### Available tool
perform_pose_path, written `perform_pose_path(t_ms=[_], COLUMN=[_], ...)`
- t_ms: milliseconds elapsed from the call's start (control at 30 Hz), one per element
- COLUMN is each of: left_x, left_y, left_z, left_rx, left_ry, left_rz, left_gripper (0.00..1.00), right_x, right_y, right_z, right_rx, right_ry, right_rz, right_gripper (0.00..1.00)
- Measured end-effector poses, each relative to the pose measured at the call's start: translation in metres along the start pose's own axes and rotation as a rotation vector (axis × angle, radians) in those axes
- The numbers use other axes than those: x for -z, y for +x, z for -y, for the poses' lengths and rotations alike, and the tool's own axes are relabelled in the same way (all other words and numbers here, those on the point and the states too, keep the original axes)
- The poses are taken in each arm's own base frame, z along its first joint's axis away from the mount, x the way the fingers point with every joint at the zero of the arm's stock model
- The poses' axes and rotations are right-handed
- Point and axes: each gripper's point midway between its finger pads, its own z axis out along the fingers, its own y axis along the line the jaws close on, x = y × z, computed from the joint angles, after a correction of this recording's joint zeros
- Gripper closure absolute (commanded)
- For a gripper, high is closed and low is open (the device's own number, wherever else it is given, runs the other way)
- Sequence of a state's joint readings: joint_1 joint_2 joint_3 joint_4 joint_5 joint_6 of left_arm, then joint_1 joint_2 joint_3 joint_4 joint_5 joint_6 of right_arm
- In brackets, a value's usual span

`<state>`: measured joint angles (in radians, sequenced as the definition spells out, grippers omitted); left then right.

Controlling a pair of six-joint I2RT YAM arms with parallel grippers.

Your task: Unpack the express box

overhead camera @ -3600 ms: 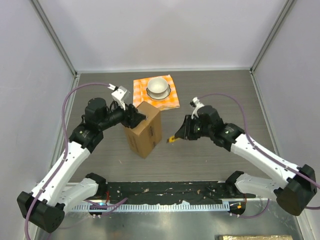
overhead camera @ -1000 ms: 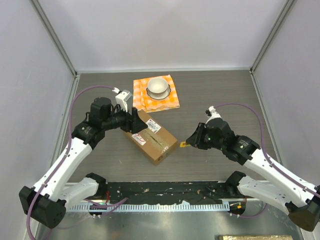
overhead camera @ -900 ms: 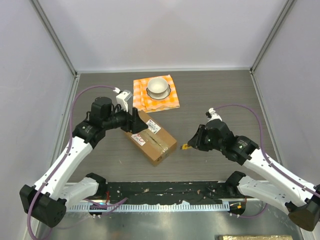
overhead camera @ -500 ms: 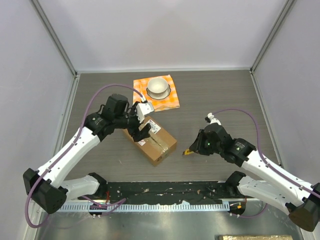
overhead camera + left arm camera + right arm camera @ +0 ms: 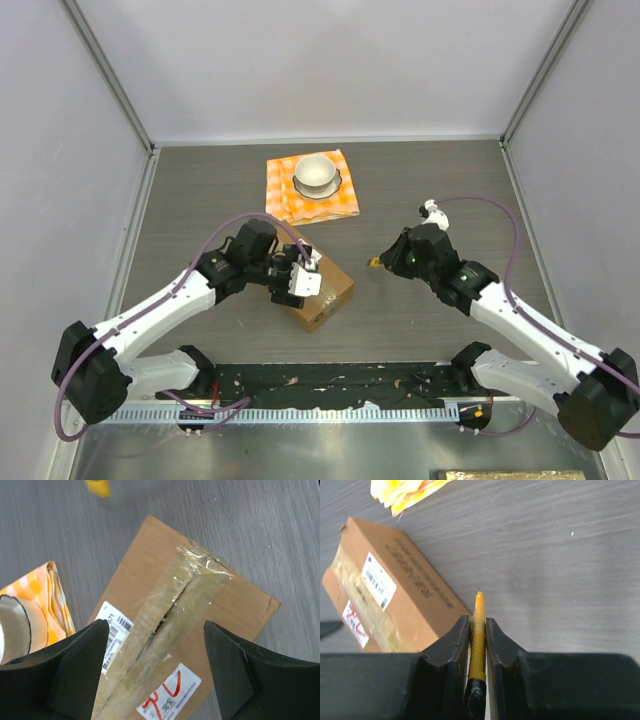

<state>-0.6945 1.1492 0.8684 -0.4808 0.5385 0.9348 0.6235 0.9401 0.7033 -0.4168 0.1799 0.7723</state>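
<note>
Express box [image 5: 330, 291] lies flat on the table [image 5: 450, 180], taped seam up, near the front edge and towards my left side. My left claw [image 5: 293, 276] hangs directly over it with the fingers spread wide and nothing between them. In the left wrist view the box [image 5: 200, 605] fills the gap between both fingers [image 5: 80, 670], the glossy tape [image 5: 182, 597] runs diagonally through it, and the white label [image 5: 114, 635] and the red-marked sticker [image 5: 170, 692] sit at the near end. I can't tell whether the fingertips touch the cardboard. My right claw [image 5: 386, 262] is clamped tight on a thin yellow tool [image 5: 479, 612], tip forward, off to the right of the box and apart from it. In the right wrist view the box [image 5: 385, 600] lies left of and beyond the tool tip. An orange checked cloth [image 5: 335, 195] with a white bowl [image 5: 316, 172] on it sits behind the box.
</note>
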Motion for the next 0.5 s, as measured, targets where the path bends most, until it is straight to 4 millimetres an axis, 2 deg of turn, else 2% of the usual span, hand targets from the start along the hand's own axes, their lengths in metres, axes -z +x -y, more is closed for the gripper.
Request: perform_pose_path(t_ms=[167, 333, 500], left_x=[-0.022, -0.034, -0.047], left_y=[0.020, 0.012, 0.019], left_z=[0.018, -0.006, -0.011], left_rx=[-0.102, -0.193, -0.207], left_ry=[0.018, -0.046, -0.033], left_rz=[0.032, 0.073, 0.065], left_gripper=[0.22, 0.23, 0.24], right_x=[-0.038, -0.068, -0.084], right_y=[-0.013, -0.009, -0.001], right_z=[-0.009, -0.028, -0.050], right_rx=[-0.011, -0.020, -0.024], right_ry=[-0.015, -0.097, -0.209], right_rz=[0.040, 0.017, -0.026], right_gripper=[0.99, 0.99, 0.99])
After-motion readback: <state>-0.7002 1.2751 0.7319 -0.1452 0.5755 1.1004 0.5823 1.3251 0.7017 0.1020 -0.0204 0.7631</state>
